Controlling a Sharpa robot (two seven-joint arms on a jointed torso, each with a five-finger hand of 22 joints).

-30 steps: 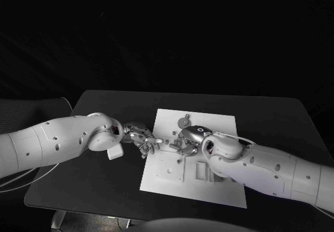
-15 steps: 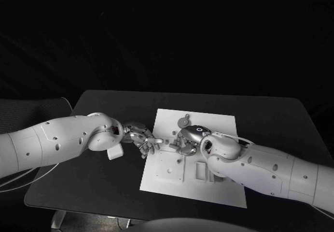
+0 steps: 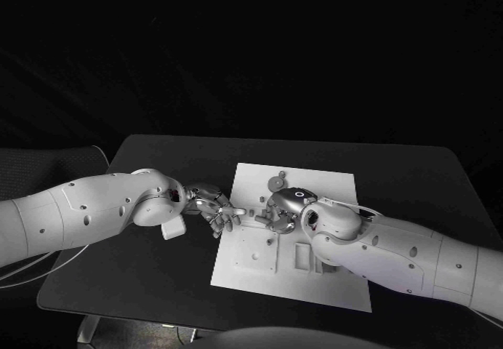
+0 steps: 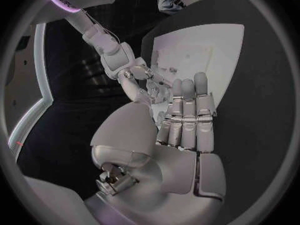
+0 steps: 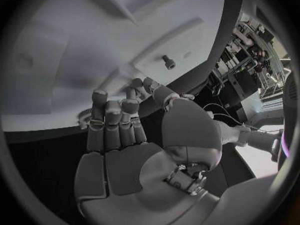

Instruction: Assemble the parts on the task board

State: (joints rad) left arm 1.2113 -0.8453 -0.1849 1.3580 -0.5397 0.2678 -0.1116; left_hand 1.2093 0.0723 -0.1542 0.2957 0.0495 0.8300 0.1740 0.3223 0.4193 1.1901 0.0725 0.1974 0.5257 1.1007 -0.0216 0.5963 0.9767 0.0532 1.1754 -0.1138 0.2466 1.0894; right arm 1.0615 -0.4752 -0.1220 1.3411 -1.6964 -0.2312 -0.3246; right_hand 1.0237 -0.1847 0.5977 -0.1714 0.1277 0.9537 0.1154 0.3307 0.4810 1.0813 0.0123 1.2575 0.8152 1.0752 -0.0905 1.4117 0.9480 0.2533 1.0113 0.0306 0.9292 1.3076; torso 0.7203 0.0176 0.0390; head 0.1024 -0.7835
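Right hand (image 3: 277,215) still near left hand (image 3: 215,209) over task board (image 3: 315,291); both grips unreadable, fingers loosely curled.

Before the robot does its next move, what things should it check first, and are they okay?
1. White task board lies flat on the black table: ok.
2. Left silver hand is over the board's left edge: ok.
3. Right silver hand is above the board's middle: ok.
4. The two hands are close together but apart: ok.
5. Either hand holds a part: cannot tell, the fingers hide it.
6. Small round gear-like part rests near the board's far edge, untouched: ok.
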